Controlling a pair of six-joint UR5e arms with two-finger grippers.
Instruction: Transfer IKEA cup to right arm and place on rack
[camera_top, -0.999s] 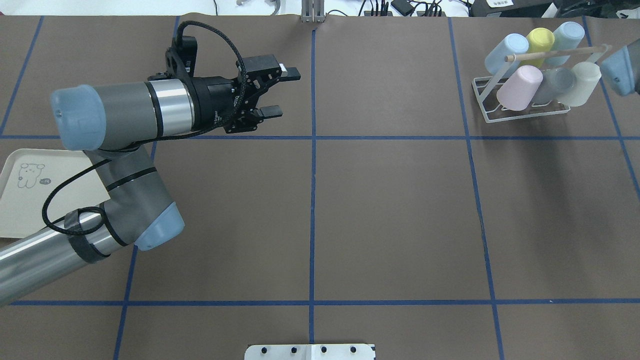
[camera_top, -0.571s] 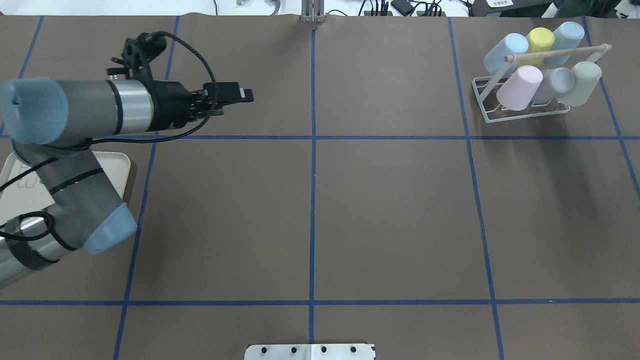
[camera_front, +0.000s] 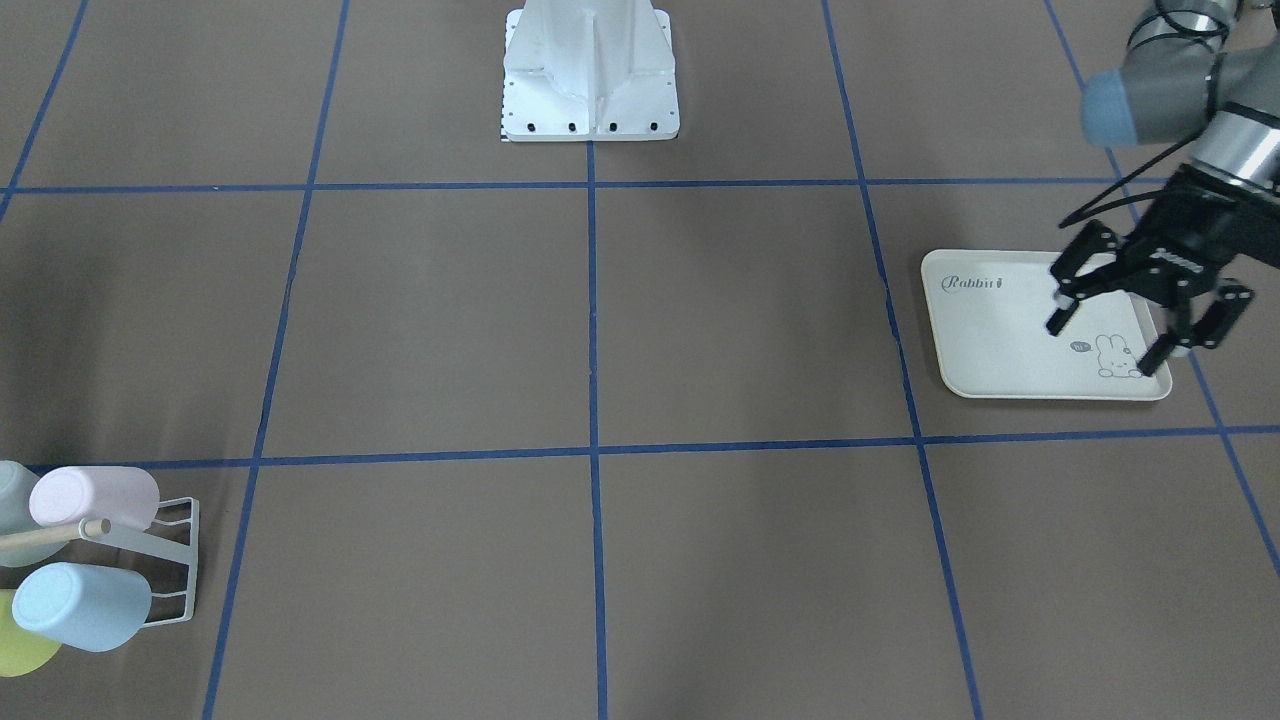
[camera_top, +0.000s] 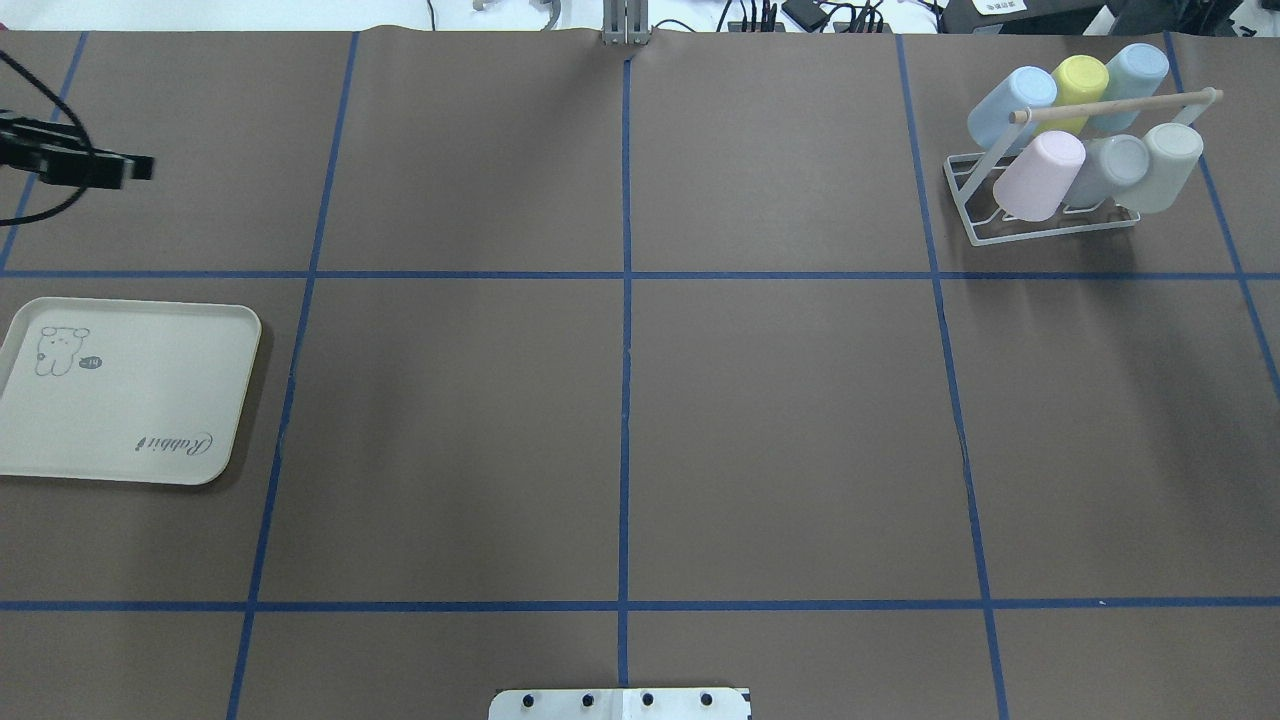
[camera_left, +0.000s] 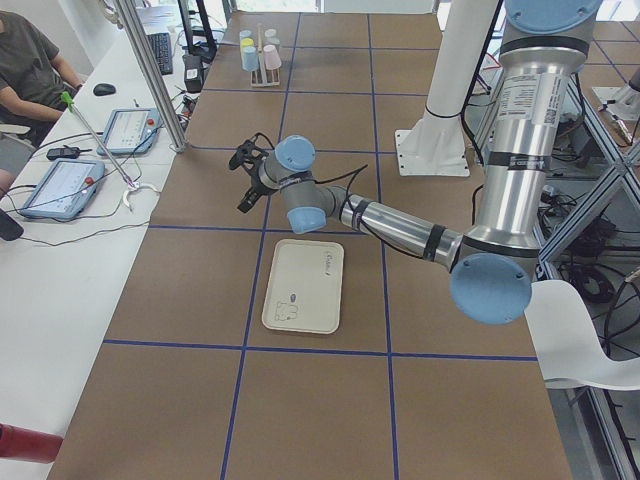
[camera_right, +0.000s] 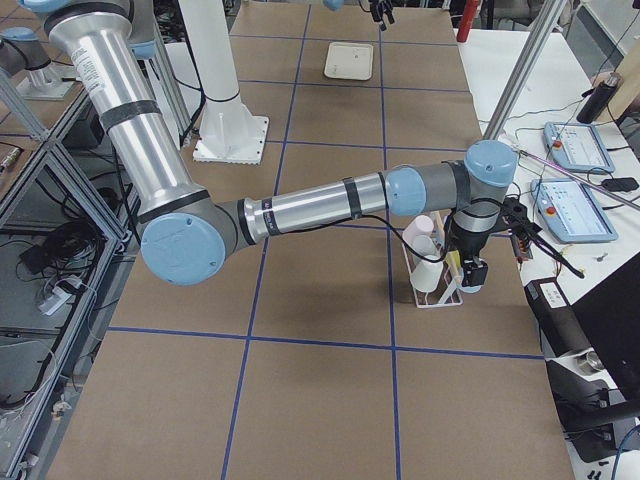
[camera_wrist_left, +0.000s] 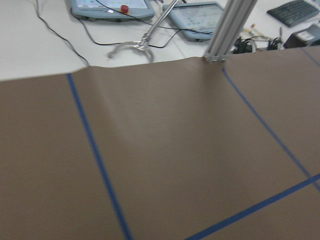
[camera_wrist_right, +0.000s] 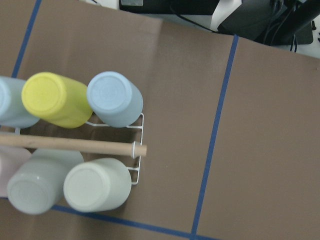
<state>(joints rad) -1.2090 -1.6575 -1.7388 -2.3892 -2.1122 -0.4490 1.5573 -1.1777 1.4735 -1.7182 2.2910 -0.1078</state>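
The white wire rack (camera_top: 1040, 232) with its wooden dowel (camera_top: 1110, 105) stands at the far right of the table and carries several pastel cups, among them a pink cup (camera_top: 1040, 175). The right wrist view looks straight down on the rack (camera_wrist_right: 141, 145) and a pale green cup (camera_wrist_right: 97, 190). The right gripper (camera_right: 472, 283) hangs just beside the rack (camera_right: 440, 297); it is open. My left gripper (camera_front: 1110, 340) is open over bare table beyond the cream tray (camera_front: 985, 350), with nothing between its fingers. No cup is in either gripper.
The rabbit-printed tray (camera_top: 150, 390) lies at the table's left edge. The white robot base (camera_front: 590, 110) stands at the near middle. A person sits at a side bench with tablets (camera_left: 65, 185). An aluminium post (camera_wrist_left: 227, 30) rises at the table's far edge.
The left arm has swung back to the left, almost out of the overhead view, uncovering the tray. The right arm's blue cap has left the rack's right side.
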